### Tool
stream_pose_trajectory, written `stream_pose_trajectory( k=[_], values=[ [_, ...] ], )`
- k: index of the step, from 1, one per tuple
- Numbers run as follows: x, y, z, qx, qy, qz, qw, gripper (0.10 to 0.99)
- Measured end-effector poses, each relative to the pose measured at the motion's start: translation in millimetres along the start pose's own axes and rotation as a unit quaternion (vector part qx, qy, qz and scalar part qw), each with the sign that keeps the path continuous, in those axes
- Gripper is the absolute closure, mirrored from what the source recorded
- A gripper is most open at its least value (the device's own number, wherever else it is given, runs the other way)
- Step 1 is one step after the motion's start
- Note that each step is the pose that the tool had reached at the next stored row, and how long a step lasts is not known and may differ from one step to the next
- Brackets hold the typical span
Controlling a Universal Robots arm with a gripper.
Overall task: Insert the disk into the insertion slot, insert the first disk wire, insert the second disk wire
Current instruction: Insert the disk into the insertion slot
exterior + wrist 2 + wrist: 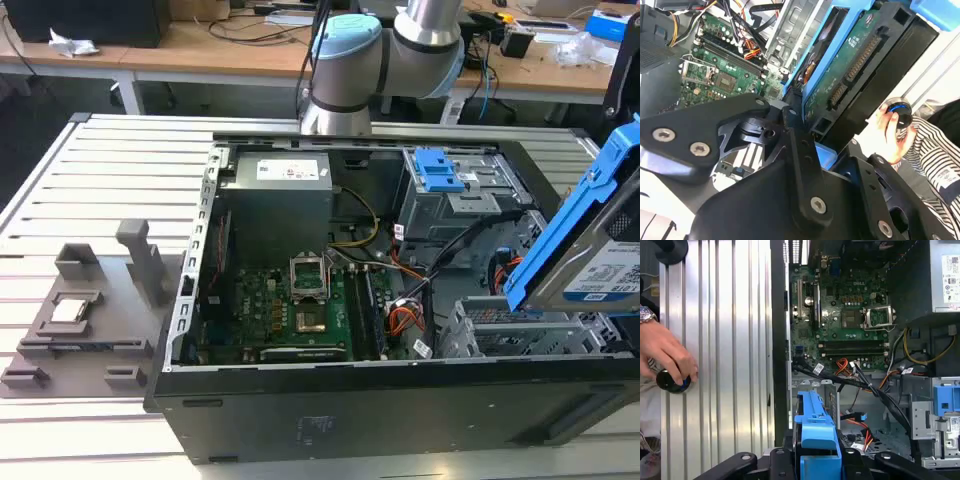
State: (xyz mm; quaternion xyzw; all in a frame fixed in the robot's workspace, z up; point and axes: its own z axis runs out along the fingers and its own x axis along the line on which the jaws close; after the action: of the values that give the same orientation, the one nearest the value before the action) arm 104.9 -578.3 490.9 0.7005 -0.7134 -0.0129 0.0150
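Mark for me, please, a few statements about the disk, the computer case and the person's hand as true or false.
1. The disk is seated in the insertion slot. False: the gripper holds it tilted in the air above the case.
2. A hand rests on a black knob. True.
3. The computer case is closed. False: it lies open, with the motherboard exposed.
4. The taller drive cage carries a blue latch. True.

Bright blue frame round the silver disk (598, 262), green motherboard (290, 310), grey perforated insertion slot (520, 335), black-and-white stripy sleeve (932, 155), ribbed silver worktop (110, 180).
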Motion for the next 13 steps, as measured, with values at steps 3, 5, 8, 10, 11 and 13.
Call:
stream_pose_trajectory(
  k=[3, 5, 8, 10, 11, 13],
  values=[
    [-0.1, -0.5, 13.1, -0.0009, 0.0001, 0.000, 1.0000, 0.722],
    [-0.1, -0.8, 15.6, -0.0011, 0.0001, 0.000, 1.0000, 0.722],
    [-0.1, -1.0, 17.5, -0.0013, 0.0001, 0.000, 1.0000, 0.722],
    [-0.2, -1.5, 19.5, -0.0015, 0.0001, 0.000, 1.0000, 0.722],
    [-0.2, -1.9, 21.0, -0.0017, 0.0000, 0.000, 1.0000, 0.722],
    [-0.3, -2.5, 23.9, -0.0018, 0.0001, 0.000, 1.0000, 0.722]
  ],
)
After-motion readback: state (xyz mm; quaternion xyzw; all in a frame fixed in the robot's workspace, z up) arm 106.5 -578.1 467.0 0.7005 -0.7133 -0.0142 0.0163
